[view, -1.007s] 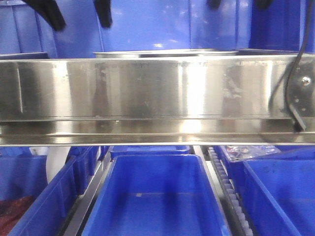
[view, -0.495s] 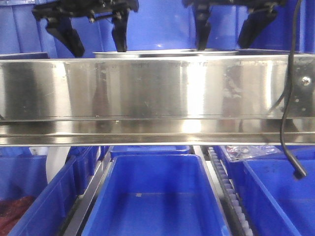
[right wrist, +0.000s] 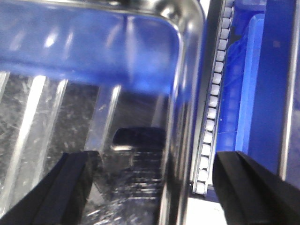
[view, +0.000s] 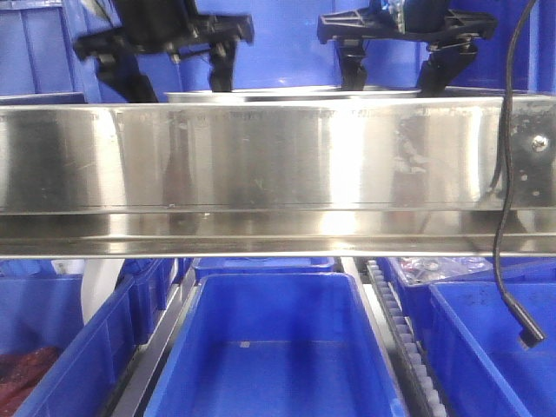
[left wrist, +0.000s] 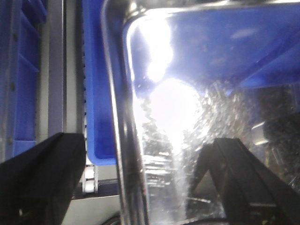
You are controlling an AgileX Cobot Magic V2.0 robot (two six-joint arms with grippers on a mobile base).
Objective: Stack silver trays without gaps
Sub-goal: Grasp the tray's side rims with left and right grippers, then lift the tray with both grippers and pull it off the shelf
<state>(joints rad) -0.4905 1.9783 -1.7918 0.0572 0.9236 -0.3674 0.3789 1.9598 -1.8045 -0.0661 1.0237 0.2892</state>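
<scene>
A long shiny steel band (view: 261, 165) runs across the front view from side to side. Under it sit blue bins, and the middle bin (view: 278, 365) shows a bare floor. Just the thin rim of the silver tray (view: 295, 94) peeks over the top edge of the band.

On the left, the left claw (view: 178, 87) hangs over the left edge of the tray, pointing down. It is spread wide and has hold of nothing. Its own camera shows why: one black finger (left wrist: 42, 183) is outside the tray, over a blue bin (left wrist: 98, 93). The other finger (left wrist: 248, 187) is inside, over the scratched tray floor (left wrist: 187, 117). The tray's left wall runs up between the two, and neither finger presses on it (a bright light glares off the metal there).

On the right, the right claw (view: 393, 82) hangs over the right edge of the tray in the same way, also pointing down. It too is spread wide with nothing in it. In its camera, one finger (right wrist: 61, 192) is inside the tray and the other finger (right wrist: 258, 192) is outside. The outside finger is near a strip of small white rollers (right wrist: 213, 103).

Far right, a black cable (view: 499, 217) dangles down past the band.
</scene>
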